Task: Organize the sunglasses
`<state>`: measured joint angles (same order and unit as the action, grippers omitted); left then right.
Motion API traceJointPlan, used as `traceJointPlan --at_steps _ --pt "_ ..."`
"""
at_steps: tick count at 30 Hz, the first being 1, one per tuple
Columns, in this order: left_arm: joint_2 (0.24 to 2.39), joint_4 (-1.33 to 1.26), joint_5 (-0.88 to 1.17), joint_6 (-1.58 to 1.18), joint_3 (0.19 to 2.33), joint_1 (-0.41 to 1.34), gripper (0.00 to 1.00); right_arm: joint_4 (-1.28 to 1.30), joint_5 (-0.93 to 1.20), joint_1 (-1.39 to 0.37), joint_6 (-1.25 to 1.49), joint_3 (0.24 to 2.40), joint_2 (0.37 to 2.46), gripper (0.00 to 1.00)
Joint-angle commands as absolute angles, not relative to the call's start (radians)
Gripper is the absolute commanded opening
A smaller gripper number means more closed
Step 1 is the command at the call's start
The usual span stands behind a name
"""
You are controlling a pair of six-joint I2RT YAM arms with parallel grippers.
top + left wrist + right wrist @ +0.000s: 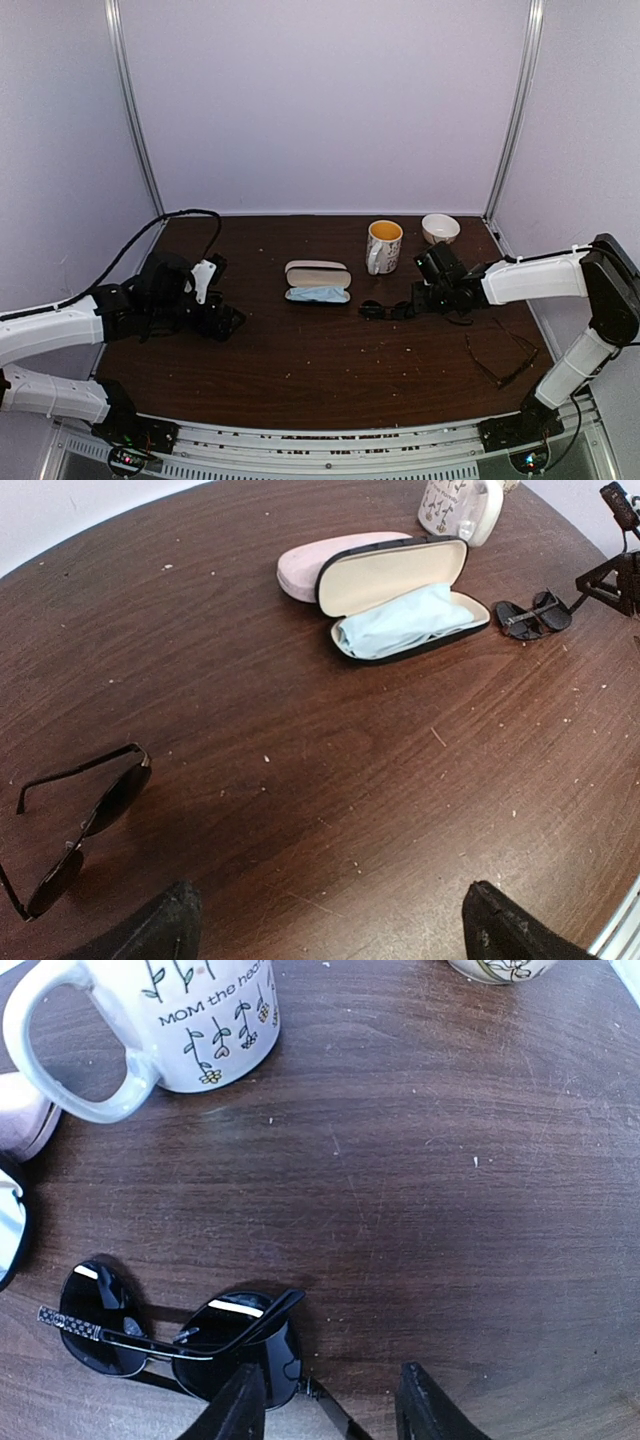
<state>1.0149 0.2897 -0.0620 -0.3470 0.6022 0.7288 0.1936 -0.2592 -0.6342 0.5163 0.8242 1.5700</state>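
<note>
The right claw [328,1395] stands partly open, low over the right end of the black sunglasses [180,1335]. A thin temple runs between its fingers, and I cannot tell whether they touch it. The pair lies mid-table, just right of the open case [400,600] and nearer than the mug [190,1010]. It looks light. Its slim temples would likely bend easily, and the glossy lenses would slip and smear. The hinge corner or the bridge seems the safer hold, squeezed gently. The left claw [330,925] hangs wide open and empty.
</note>
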Motion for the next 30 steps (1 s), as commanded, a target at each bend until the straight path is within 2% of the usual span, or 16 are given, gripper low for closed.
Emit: traceJointPlan --at_steps 1,9,17,30 --pt "1.024 0.253 -0.043 -0.354 0.621 0.735 0.94 0.1 -0.238 -0.617 0.477 0.805 1.553 0.43" --pt "1.045 0.25 -0.032 -0.356 0.637 0.735 0.94 0.103 -0.228 -0.611 0.465 0.825 1.571 0.27" --pt "1.041 0.25 -0.019 -0.353 0.641 0.735 0.94 0.121 -0.195 -0.611 0.468 0.832 1.562 0.0" --pt "1.134 0.19 0.209 -0.274 0.744 0.762 0.9 0.297 -0.126 -0.612 0.453 0.887 1.352 0.0"
